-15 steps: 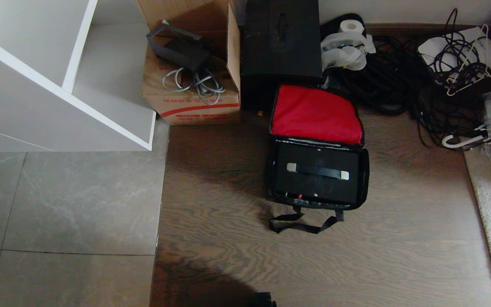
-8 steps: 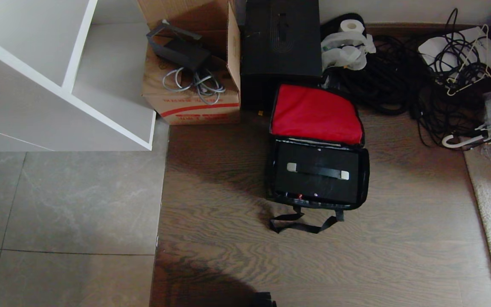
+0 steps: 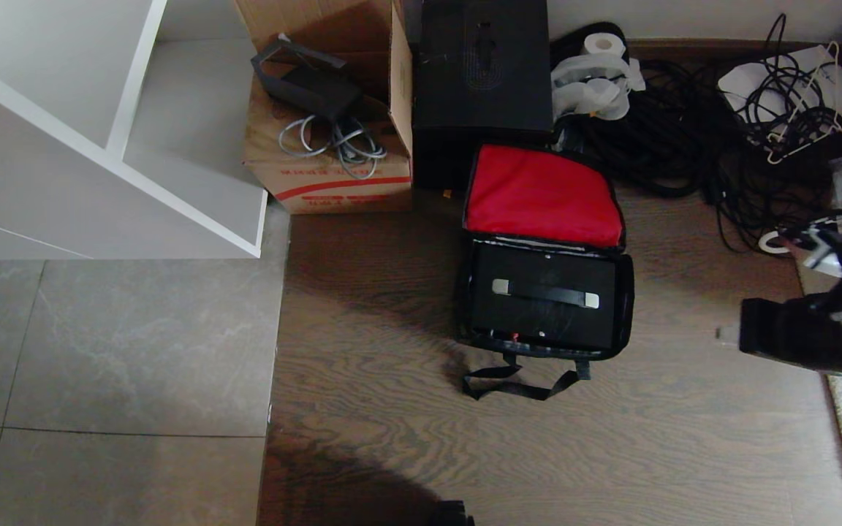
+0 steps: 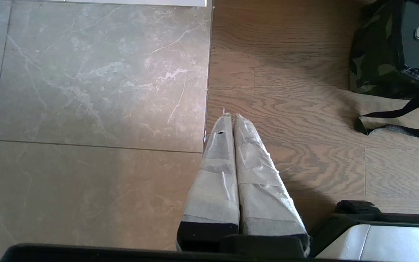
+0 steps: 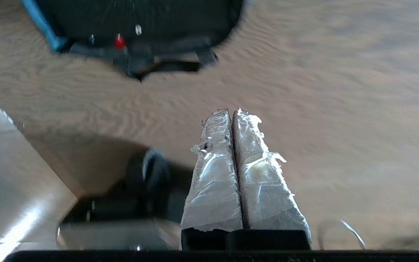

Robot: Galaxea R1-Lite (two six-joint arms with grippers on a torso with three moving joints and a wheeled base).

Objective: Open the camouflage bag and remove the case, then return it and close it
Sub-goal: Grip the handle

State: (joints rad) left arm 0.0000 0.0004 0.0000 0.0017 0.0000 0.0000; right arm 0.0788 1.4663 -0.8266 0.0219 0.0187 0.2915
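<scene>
Head view: we log the camouflage bag (image 3: 542, 281) on the wood floor with its red-lined lid (image 3: 542, 196) thrown back against the taller black box (image 3: 481, 66), the case (image 3: 544, 296) seated inside with handle (image 3: 545, 294) upward, and our right gripper (image 3: 729, 336) low at the right edge, well apart from the bag. Left wrist view: our left gripper (image 4: 230, 117) hangs parked over the seam of tile and wood, fingers pressed together, empty, bag at the corner. Right wrist view: fingers likewise together and empty above bare floor, bag's front beyond; we judge opening done, removal in hand, and next we must part those fingers and reach the handle.
</scene>
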